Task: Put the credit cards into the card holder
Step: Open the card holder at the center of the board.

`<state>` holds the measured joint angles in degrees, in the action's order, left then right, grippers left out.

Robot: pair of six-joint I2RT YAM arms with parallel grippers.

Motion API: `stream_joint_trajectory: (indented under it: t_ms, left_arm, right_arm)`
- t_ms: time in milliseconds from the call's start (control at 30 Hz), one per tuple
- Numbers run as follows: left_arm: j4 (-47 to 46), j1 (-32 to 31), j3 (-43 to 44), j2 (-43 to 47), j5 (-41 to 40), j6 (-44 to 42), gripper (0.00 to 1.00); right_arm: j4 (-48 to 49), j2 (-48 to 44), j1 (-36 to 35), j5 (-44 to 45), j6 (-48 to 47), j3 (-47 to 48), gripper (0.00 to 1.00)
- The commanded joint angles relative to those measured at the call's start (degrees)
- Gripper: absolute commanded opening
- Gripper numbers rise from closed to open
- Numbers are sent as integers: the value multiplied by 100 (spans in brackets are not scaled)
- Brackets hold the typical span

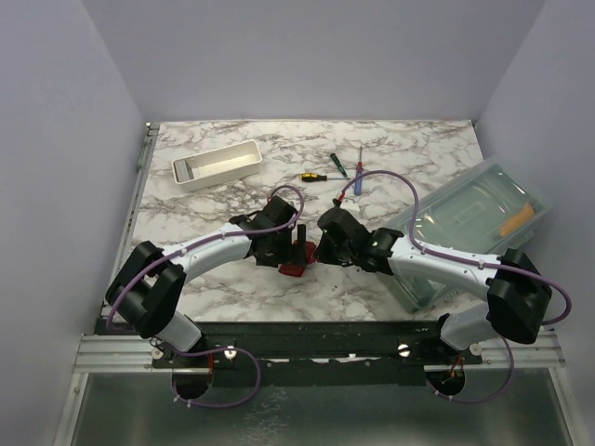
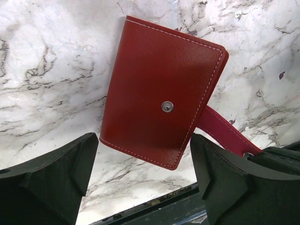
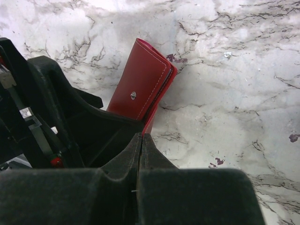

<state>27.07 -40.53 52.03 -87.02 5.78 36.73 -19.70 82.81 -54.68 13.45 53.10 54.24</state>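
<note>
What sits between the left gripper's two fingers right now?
The card holder, closed, with its snap facing the camera. Its lower end lies between the wide-open fingers of the left gripper, and neither finger clearly touches it. The left wrist view shows this.

Grained red leather-look card holder (image 2: 154, 93), shiny metal snap (image 2: 167, 107), smooth marble-look table (image 2: 47, 70)
</note>
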Motion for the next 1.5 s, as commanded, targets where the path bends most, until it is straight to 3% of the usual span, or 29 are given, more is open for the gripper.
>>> stream_joint_trajectory:
  t_ms: [0,633,767,967,1100,1167,1233,1467]
  left_arm:
    - [-38,-10,23,253,-388,-95,84]
    - [48,498,-123,458,-820,194,51]
    - [-133,805,-211,445,-410,247,46]
    - [-426,937,-278,348,-152,373,39]
    - [-545,1000,-250,100,-71,391,29]
    - [-582,995,-179,-59,49,371,13]
    - [-626,962,-174,-66,38,384,3]
    - [-667,808,-396,517,-213,439,0]
  right_arm:
    - [-158,-179,-17,144,-10,-58,0]
    - [-915,-18,-17,334,-241,-115,0]
    - [-1372,198,-17,678,-341,-31,0]
    - [-1225,314,-17,651,-616,-29,0]
    - [-1188,430,-17,719,-713,-65,0]
    - [-1290,495,-18,709,-793,115,1]
    - [-1404,503,-17,573,-889,395,5]
    - [-1252,58,-17,-173,-1118,1266,39]
